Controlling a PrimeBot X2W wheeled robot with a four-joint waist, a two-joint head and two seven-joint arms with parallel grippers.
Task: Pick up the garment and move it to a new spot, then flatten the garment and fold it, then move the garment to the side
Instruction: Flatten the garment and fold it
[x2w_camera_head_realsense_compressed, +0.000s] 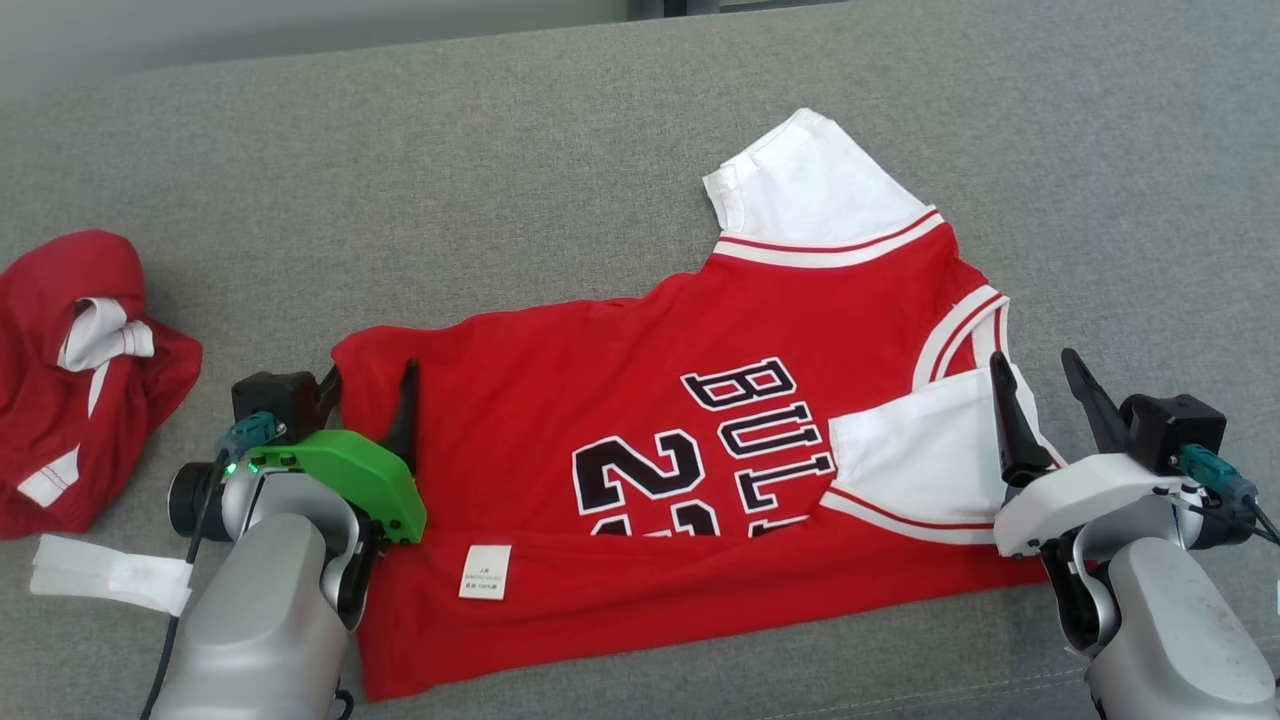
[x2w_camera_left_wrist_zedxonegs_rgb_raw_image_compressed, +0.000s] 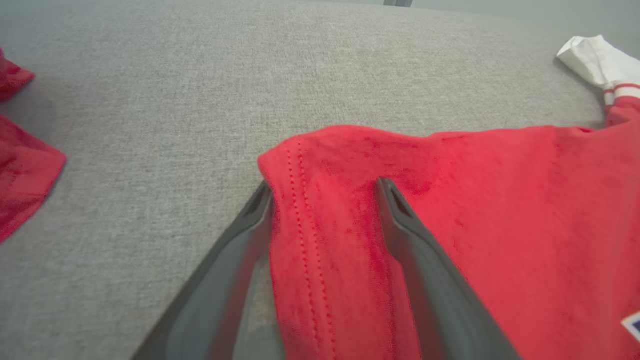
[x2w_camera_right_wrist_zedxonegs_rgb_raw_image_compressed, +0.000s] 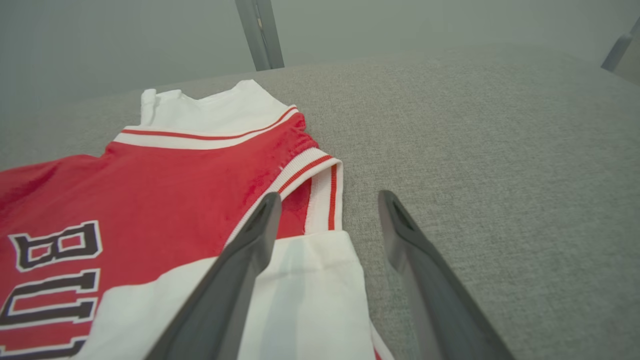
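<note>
Flanking the soft red jersey (x2w_camera_head_realsense_compressed: 620, 400), left gripper (x2w_camera_head_realsense_compressed: 370, 372) and right gripper (x2w_camera_head_realsense_compressed: 1032, 355) gape empty.

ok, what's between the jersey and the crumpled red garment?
Bare grey fabric surface, seen in left wrist view; in head view the left hand overlaps it.

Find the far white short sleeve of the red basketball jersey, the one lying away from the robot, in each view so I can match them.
Head view: the far white sleeve lies upper right of centre, above the red jersey body.
Left wrist view: far white sleeve near the top right corner.
Right wrist view: far white sleeve upper left of centre.
Shared landmark: the red-and-white striped band bordering that sleeve.
</note>
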